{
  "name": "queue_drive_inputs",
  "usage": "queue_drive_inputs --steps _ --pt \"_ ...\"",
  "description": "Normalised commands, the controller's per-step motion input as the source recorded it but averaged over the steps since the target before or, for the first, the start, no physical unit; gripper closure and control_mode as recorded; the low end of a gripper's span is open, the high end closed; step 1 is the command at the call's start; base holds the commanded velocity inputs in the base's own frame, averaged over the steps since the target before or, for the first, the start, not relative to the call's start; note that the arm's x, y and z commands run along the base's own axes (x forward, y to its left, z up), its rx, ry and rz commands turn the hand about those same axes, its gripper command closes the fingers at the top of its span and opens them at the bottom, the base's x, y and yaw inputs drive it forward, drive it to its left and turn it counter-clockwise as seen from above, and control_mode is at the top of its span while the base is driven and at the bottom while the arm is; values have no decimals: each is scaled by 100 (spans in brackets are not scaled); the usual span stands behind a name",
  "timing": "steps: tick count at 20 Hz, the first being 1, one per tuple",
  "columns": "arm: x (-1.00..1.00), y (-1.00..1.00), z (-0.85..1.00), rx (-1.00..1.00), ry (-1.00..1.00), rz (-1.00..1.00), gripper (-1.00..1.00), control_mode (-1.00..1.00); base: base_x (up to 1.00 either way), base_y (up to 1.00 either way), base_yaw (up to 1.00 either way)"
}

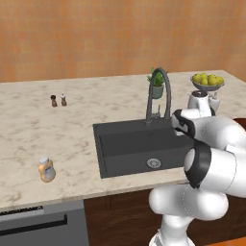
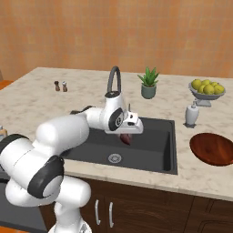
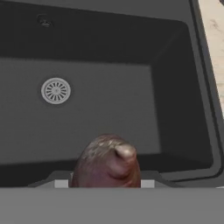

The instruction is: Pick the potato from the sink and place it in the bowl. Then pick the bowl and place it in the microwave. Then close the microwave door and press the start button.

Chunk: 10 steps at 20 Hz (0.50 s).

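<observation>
And the potato (image 2: 126, 138) is up off the basin floor! In the right base view the hand (image 2: 129, 132) hangs above the middle of the sink (image 2: 157, 150) with that dark reddish lump pinched beneath it, clear of the bottom. From the hand view the potato (image 3: 106, 162) sits right at six o'clock, tight against the camera, with the steel drain (image 3: 56, 90) off at ten o'clock and the basin wall running down the right-hand side. The finger tips themselves show at the lump's edges, and the way it hangs there says they are pressed against it from either side.

So by my reading this is the first step at its midpoint: pickup made, delivery not yet done. The bowl (image 2: 214, 149) waits on the counter (image 2: 41, 98) at about three o'clock from the hand in the right base view, just past the sink's right rim, and it looks bare inside. A white soap dispenser (image 2: 191, 113) stands behind it, near the sink's far right corner.

What the next move calls for, I'd say: more height to clear the rim, a sweep across to three o'clock, then a low release over the bowl's centre. It's shallow, and a rounded potato could roll out if dropped from too high.
</observation>
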Motion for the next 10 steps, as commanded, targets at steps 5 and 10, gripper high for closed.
queue_drive_inputs --steps 5,10 --pt "0 -94 9 0 -7 -3 100 -100 0 0 0" --pt "0 -89 16 0 -9 -7 100 -100 0 0 0"
